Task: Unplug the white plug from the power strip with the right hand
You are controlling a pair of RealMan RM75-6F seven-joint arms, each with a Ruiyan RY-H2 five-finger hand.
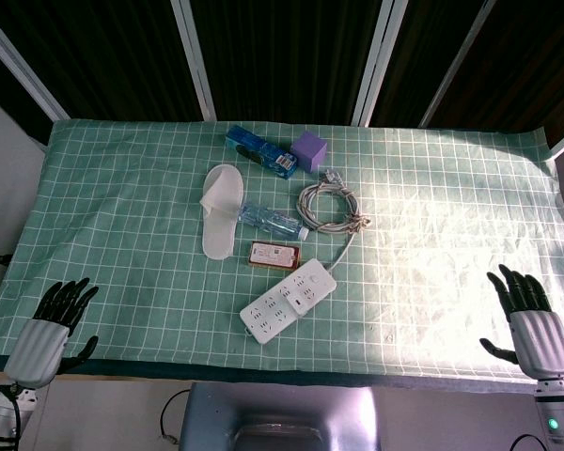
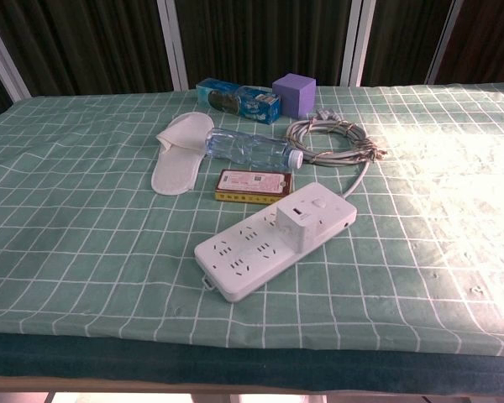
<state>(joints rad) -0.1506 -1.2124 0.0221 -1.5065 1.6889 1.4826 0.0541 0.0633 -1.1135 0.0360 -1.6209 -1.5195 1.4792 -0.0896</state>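
Note:
A white power strip lies diagonally near the table's middle front. A white plug sits in it toward its far right end. The strip's cord runs back to a coiled bundle. My right hand hovers over the table's front right corner, fingers apart, holding nothing, far from the strip. My left hand is at the front left corner, also open with nothing in it. Neither hand shows in the chest view.
A white slipper, a plastic water bottle, a flat red-brown box, a blue pack and a purple cube lie behind the strip on the green checked cloth.

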